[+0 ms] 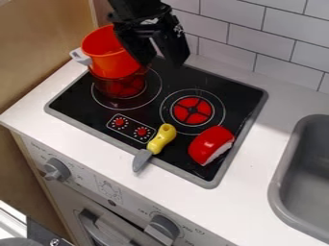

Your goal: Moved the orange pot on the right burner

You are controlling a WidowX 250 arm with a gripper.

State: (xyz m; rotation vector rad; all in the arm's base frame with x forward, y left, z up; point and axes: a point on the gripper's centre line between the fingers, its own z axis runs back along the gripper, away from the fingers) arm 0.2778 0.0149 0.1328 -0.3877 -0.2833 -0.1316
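Note:
The black gripper (156, 52) hangs at the top of the view, at the right side of the orange pot. Its fingers stand apart, with a light gap between them; the left one overlaps the pot's right side. The orange pot (110, 58) is upright at the back of the left burner (127, 87), its grey handle (81, 56) pointing left. A dark red reflection lies just below the pot. The right burner (192, 111) has a red centre with a black cross and nothing on it.
A yellow-handled toy knife (156, 145) lies across the stove's front edge. A red toy food piece with a white underside (210, 144) sits at the front right of the stove. The grey sink (280, 182) is at the right, and a tiled wall (257, 45) rises behind.

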